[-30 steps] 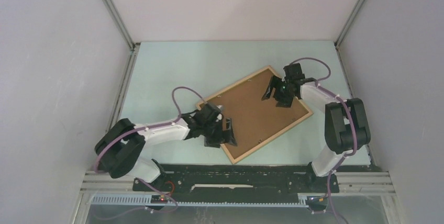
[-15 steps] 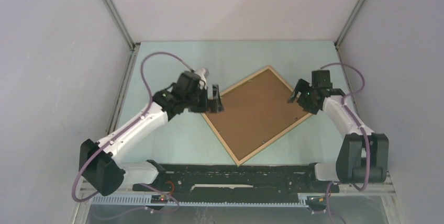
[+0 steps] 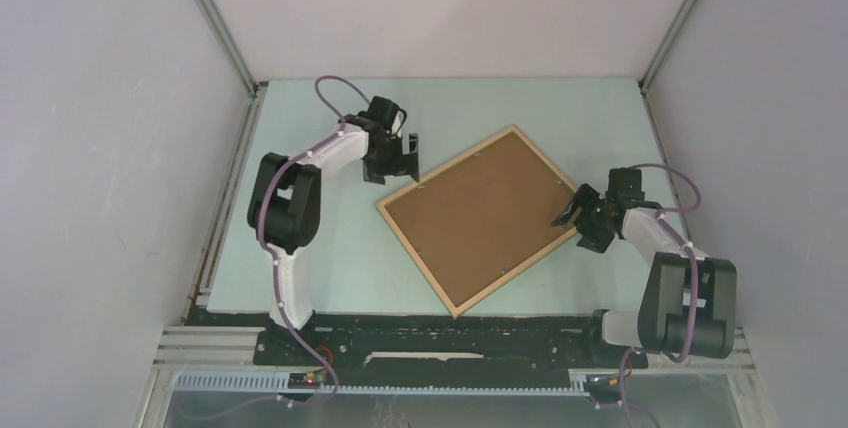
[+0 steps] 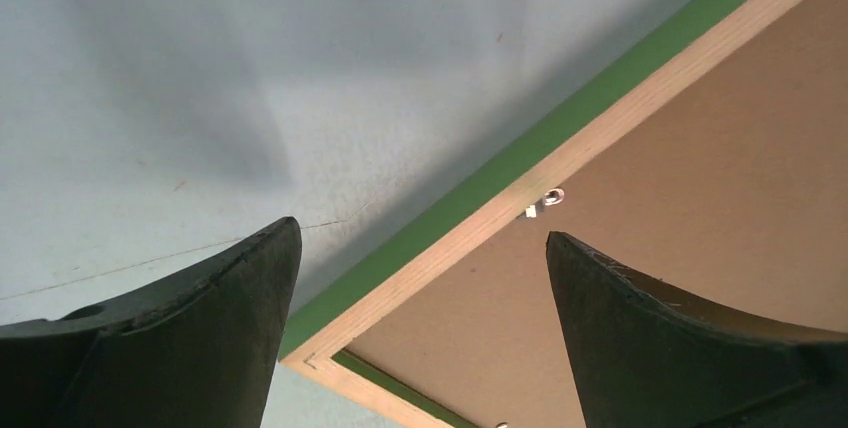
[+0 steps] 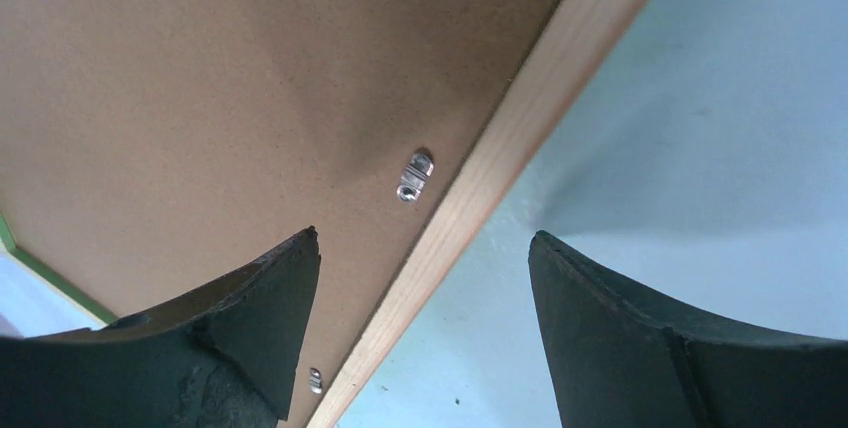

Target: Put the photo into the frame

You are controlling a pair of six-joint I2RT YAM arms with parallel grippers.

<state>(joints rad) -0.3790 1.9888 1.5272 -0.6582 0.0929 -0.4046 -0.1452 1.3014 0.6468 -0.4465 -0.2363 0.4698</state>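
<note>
Plainly, the frame (image 3: 526,263): it lies back-up on the table (image 3: 350,268), turned cornerwise; pale wood rails face up (image 5: 525,118); a green strip shows along its outer edge in the left wrist view (image 4: 600,133)
Brown board (image 3: 485,218): it sits inside the rails and fills the opening; small metal clips (image 5: 413,176) lie on its border just beside the rail; one more (image 4: 545,196) shows on the far-left side
Photo: not to be seen in any view; whether it lies under the board I cannot tell
Left gripper (image 3: 400,156): it hangs by the frame's far-left rail near the left corner; fingers are spread wide with nothing between them (image 4: 422,231); the rail runs below the gap
Right gripper (image 3: 585,223): it sits at the frame's right corner; fingers are likewise well apart and holding nothing (image 5: 422,236); rail and a clip lie under the gap
Step in hand: as I judge it, work on the back of the frame; both arms stand at opposite corners, empty; whether the back is to be opened or is just closed the views do not settle
Next move: if the photo is not inside, I would expect the clips to need turning off the board, one fingertip at a time; then the board lifts out; that calls for a low, narrow approach and a steadying touch on the rail, since the frame looks light and apt to slide
</note>
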